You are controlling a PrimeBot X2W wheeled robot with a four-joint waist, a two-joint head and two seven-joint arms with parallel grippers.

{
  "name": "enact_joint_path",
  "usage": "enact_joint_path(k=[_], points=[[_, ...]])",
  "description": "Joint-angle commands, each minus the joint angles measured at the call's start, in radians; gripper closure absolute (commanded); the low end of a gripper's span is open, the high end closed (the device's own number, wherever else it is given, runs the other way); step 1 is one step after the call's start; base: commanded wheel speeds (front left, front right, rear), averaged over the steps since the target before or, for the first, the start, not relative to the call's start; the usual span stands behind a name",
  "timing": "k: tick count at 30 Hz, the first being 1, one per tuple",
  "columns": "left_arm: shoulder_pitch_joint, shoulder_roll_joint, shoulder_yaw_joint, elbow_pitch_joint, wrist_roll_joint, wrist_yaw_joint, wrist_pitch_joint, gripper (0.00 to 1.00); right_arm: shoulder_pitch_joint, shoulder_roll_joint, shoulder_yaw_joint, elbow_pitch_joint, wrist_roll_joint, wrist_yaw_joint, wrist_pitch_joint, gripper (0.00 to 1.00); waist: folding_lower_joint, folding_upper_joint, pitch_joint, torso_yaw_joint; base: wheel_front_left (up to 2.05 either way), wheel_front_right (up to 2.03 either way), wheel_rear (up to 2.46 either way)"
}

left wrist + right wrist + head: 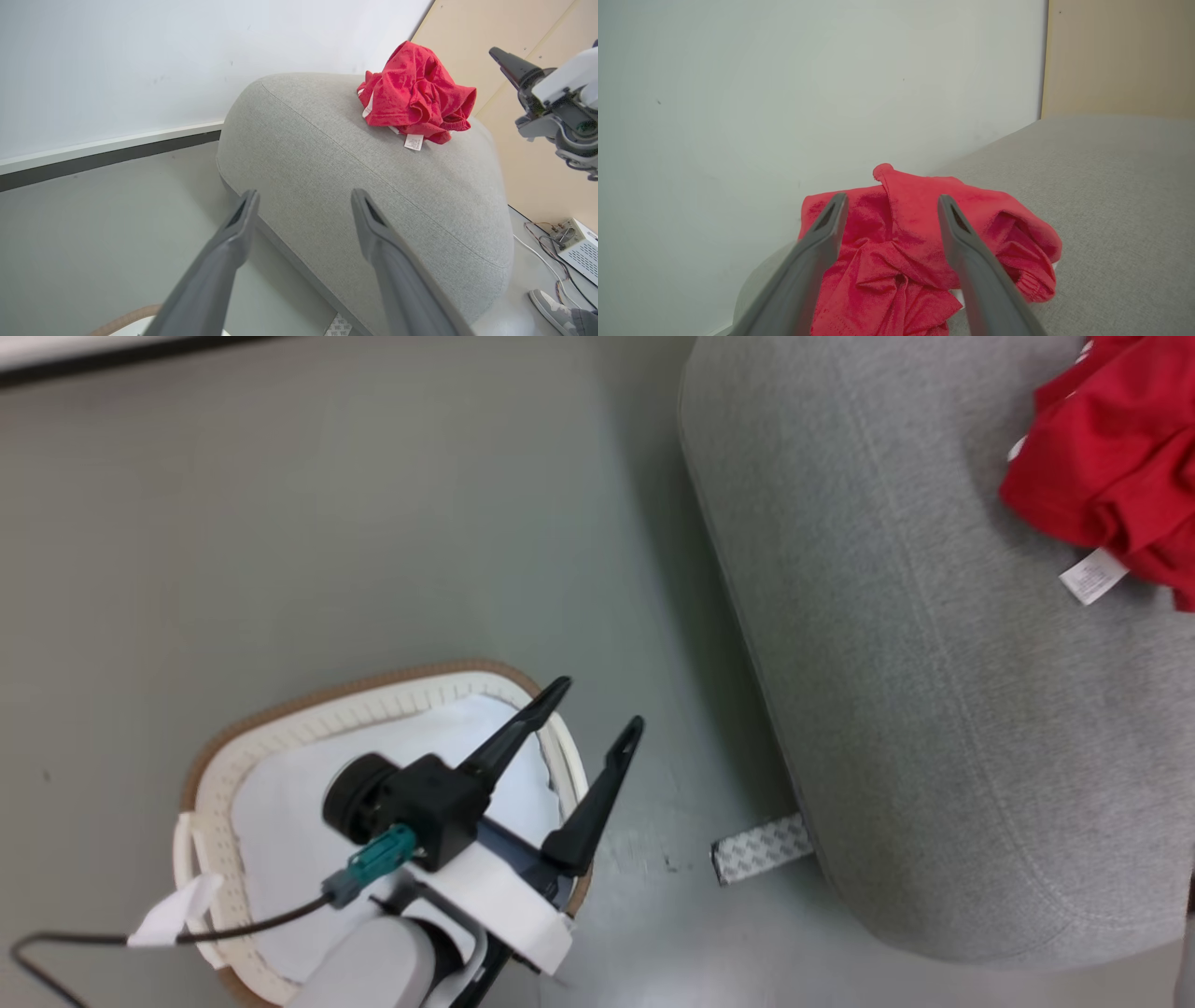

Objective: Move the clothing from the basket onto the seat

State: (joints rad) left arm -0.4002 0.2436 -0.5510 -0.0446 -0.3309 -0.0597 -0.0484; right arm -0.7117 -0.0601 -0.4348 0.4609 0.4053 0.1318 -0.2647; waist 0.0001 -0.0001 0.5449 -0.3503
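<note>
Right wrist view: right tool [892, 205] spread, empty, held back from clothing [915, 224] bunched at the wall-side edge of the seat [1111, 186] — fabric snagging could drag it off; left tool [597, 705] spread over basket [280, 714].

It looked like a robotics test room dressed as a living space. There was a bare grey floor [327, 523], a plain white wall [140, 60] with a dark baseboard [107, 161], and a lone grey sofa [350, 186]. A wired white electronics box [577, 245] sat on the floor, and a patterned tape strip [761, 847] was stuck down.
</note>
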Motion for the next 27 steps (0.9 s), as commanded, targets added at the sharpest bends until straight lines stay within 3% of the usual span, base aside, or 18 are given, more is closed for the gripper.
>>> enact_joint_path(k=[1,10,15,27], points=[[0.032,0.0,0.014,0.019,-0.017,0.013,-0.03,0.0,0.085,0.004,0.037,-0.056,-0.02,-0.002,0.001,0.0,-0.0001,0.0001,-0.073,0.003,0.0,0.0,0.0],[0.16,-0.011,0.087,0.118,-0.067,0.069,-0.173,0.0,0.351,0.008,0.19,-0.253,-0.085,-0.002,0.001,0.0,-0.0001,0.0001,-0.254,0.047,0.0,0.0,0.0],[0.212,-0.018,0.128,0.158,-0.08,0.079,-0.208,0.0,0.443,0.009,0.253,-0.315,-0.128,-0.002,0.001,0.0,-0.0001,0.0001,-0.32,0.078,0.0,0.0,0.0],[0.404,-0.101,0.374,0.181,-0.032,0.071,-0.216,0.0,0.644,0.008,0.474,-0.307,-0.186,-0.002,0.001,0.0,-0.0001,0.0001,-0.478,0.159,0.0,0.0,0.0]])
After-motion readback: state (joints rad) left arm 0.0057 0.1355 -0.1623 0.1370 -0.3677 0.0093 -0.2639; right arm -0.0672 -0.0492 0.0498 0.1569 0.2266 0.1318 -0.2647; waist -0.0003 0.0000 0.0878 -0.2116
